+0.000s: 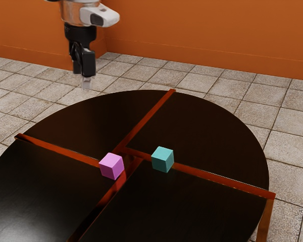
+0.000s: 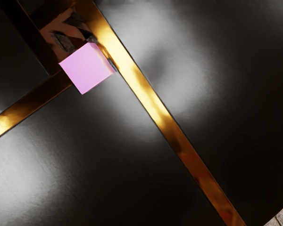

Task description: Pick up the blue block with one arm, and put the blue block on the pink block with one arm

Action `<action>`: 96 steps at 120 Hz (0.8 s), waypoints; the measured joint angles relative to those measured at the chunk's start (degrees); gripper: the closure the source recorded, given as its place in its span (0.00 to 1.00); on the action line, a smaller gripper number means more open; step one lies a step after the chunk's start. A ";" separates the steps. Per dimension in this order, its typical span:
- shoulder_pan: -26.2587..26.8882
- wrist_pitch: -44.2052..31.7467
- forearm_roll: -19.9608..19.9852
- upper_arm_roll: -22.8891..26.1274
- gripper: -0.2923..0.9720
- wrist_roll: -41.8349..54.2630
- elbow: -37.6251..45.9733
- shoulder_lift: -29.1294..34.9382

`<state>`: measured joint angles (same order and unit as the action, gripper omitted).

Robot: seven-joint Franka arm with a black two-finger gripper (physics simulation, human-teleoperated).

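The gripper (image 1: 86, 80) is hanging high over the far edge of the table (image 1: 202, 126); whether it is open or closed cannot be told. The blue block (image 1: 162, 159) is resting near the pink block (image 1: 111, 166), not touching it. Probably light, rigid and smooth-faced, it is offering two opposite flat sides for gripping.

**A:** Where do the blocks sit?

**B:** Both are on the table (image 1: 207, 131). The first block (image 1: 111, 166) is at the crossing of the two strips (image 1: 152, 112). The second block (image 1: 162, 159) sits on a strip just to the exterior view's right of it, near but apart.

**A:** And the hand?

**B:** The hand (image 1: 86, 83) hangs above the table's far side, toward the exterior view's left, well apart from both blocks.
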<state>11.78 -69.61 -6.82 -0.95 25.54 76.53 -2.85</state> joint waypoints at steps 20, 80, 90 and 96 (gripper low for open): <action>-5.26 -4.28 0.35 0.25 0.23 4.86 0.71 0.49; -2.68 -17.06 5.97 6.99 0.23 32.36 6.89 -9.42; -2.44 -19.44 6.71 7.19 0.23 36.75 6.62 -12.16; -2.39 -20.73 7.13 7.24 0.23 39.11 6.53 -13.60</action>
<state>9.39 -90.33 0.31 6.29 64.65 83.05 -16.45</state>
